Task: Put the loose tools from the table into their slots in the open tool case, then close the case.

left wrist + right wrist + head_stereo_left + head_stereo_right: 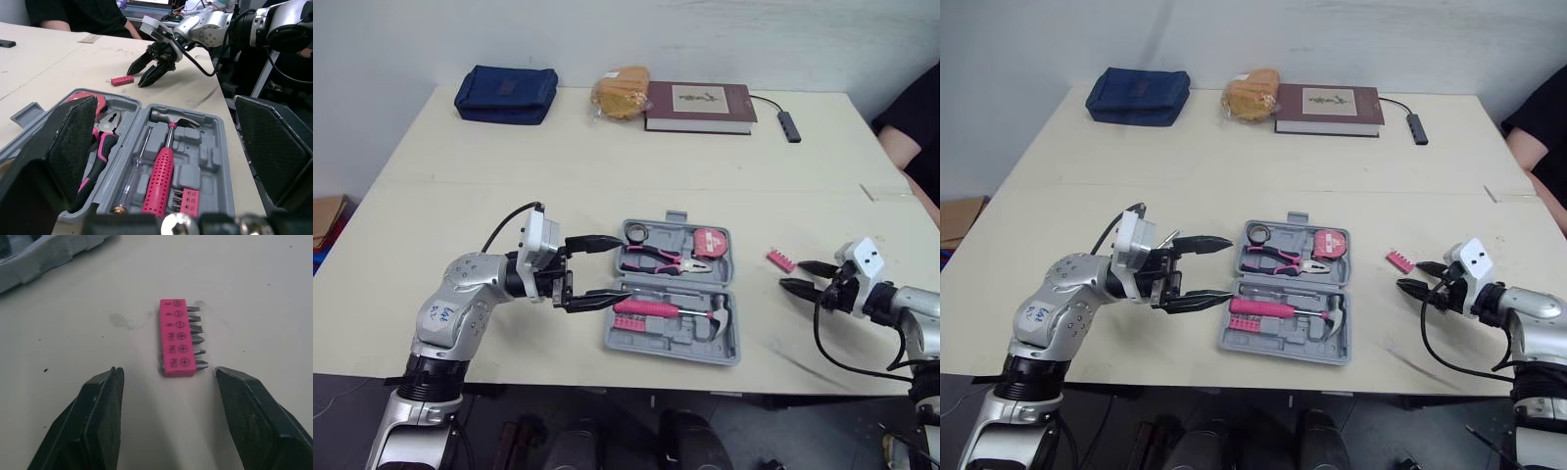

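The grey tool case (672, 335) lies open near the table's front edge, holding a pink-handled hammer (658, 309), pink pliers (653, 258), a pink tape measure (712, 242) and a pink bit strip (188, 200). A loose pink bit holder (177, 338) lies on the table right of the case (780, 260). My right gripper (804, 276) is open just short of the holder, its fingers (100, 406) apart on either side of it. My left gripper (605, 269) is open at the case's left edge, fingertips over the rim, nothing held.
At the table's far side lie a blue pouch (506, 94), a bag of bread (619, 92), a dark red book (699, 107) and a USB hub (789, 125) with its cable. A person's arm (906, 127) rests at the right edge.
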You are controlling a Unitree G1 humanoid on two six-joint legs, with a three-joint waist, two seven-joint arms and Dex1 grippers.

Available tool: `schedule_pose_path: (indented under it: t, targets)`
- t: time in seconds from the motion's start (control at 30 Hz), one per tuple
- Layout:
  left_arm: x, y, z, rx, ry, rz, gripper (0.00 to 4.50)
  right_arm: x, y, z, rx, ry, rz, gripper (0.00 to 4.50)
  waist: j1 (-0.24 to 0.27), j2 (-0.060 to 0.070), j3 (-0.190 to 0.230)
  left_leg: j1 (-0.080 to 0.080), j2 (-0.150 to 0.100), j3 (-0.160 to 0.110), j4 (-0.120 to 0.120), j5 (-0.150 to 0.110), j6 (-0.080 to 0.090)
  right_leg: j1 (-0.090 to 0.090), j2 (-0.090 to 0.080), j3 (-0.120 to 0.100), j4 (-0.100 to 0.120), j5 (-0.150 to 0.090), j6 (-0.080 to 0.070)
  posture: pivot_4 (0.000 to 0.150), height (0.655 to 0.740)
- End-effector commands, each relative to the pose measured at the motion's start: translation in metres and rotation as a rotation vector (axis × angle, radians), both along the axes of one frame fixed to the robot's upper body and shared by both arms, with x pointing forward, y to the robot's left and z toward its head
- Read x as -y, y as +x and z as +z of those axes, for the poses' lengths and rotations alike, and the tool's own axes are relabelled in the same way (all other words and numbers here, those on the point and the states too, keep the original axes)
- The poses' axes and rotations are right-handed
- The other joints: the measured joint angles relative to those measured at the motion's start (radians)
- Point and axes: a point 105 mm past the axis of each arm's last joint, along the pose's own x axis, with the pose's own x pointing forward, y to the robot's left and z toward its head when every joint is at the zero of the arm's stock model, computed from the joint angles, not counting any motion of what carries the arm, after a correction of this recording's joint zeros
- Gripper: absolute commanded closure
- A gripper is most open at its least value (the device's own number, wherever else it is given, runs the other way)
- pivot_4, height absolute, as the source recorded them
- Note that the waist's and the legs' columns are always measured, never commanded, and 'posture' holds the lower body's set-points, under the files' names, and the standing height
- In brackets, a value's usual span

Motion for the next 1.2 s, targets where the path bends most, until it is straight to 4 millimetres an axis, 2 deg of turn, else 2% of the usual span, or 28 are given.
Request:
schedule_pose_path:
  t: [0.03, 0.1, 0.33, 0.53, 0.73, 0.83, 0.93, 1.07, 1.2]
  targets:
    - [0.002, -0.006, 0.006, 0.032, 0.0, -0.023, 0.0, 0.003, 0.002, 0.001, 0.026, 0.007, -0.041, 1.37, 0.0, 0.0, 0.0, 0.0, 0.0, 0.0, 0.0, 0.0, 0.0, 0.0, 0.0, 0.0, 0.0, 0.0, 0.0, 0.15, 0.74]
    - [0.003, -0.006, 0.006, 0.03, 0.0, -0.025, 0.0, -0.006, 0.001, -0.001, 0.015, 0.039, 0.002, 1.37, 0.0, 0.0, 0.0, 0.0, 0.0, 0.0, 0.0, 0.0, 0.0, 0.0, 0.0, 0.0, 0.0, 0.0, 0.0, 0.15, 0.74]
    - [0.003, -0.006, 0.007, 0.023, 0.018, -0.056, 0.0, -0.017, 0.016, -0.006, 0.005, 0.102, 0.004, 1.37, -0.017, 0.0, 0.0, 0.001, 0.001, 0.0, 0.0, 0.0, 0.0, 0.0, 0.001, 0.001, 0.0, 0.0, 0.0, 0.15, 0.74]
    - [0.004, -0.007, 0.006, 0.023, 0.03, -0.078, 0.0, -0.021, 0.026, -0.013, -0.014, 0.118, -0.014, 1.37, -0.026, 0.0, 0.0, 0.0, 0.001, 0.0, 0.0, 0.0, 0.0, 0.0, 0.001, 0.001, 0.003, 0.0, 0.0, 0.15, 0.74]
    - [0.004, -0.006, 0.007, 0.027, 0.034, -0.074, 0.0, -0.02, 0.024, -0.019, -0.045, 0.111, -0.005, 1.37, -0.026, -0.001, 0.0, 0.001, 0.001, 0.0, 0.0, 0.0, 0.0, 0.0, 0.0, 0.001, 0.003, 0.0, 0.0, 0.15, 0.74]
    - [0.003, -0.006, 0.006, 0.027, 0.038, -0.077, 0.0, -0.022, 0.019, -0.018, -0.036, 0.121, 0.034, 2.2, -0.025, -0.001, 0.0, 0.001, 0.001, 0.0, 0.0, 0.0, 0.0, 0.0, 0.0, 0.001, 0.003, 0.0, 0.0, 0.15, 0.74]
    - [0.004, -0.006, 0.006, 0.031, 0.046, -0.08, 0.0, -0.022, 0.015, -0.013, 0.003, 0.104, 0.074, 3.6, -0.024, -0.001, 0.0, 0.001, 0.001, 0.0, 0.0, 0.0, 0.0, 0.0, 0.0, 0.001, 0.002, 0.0, 0.0, 0.15, 0.74]
    - [0.003, -0.009, 0.007, 0.031, 0.051, -0.112, 0.0, -0.017, 0.015, 0.003, 0.107, 0.029, 0.084, 3.7, -0.024, -0.001, 0.0, 0.0, 0.0, 0.0, 0.0, 0.0, 0.0, 0.0, 0.0, 0.001, 0.002, 0.0, 0.0, 0.15, 0.74]
    - [0.005, -0.012, 0.017, 0.086, 0.037, -0.152, 0.0, -0.032, 0.003, 0.036, 0.221, -0.026, 0.203, 3.7, -0.019, 0.002, 0.002, -0.001, 0.0, 0.0, 0.0, 0.0, 0.0, 0.0, 0.0, 0.0, 0.002, 0.0, 0.0, 0.15, 0.74]
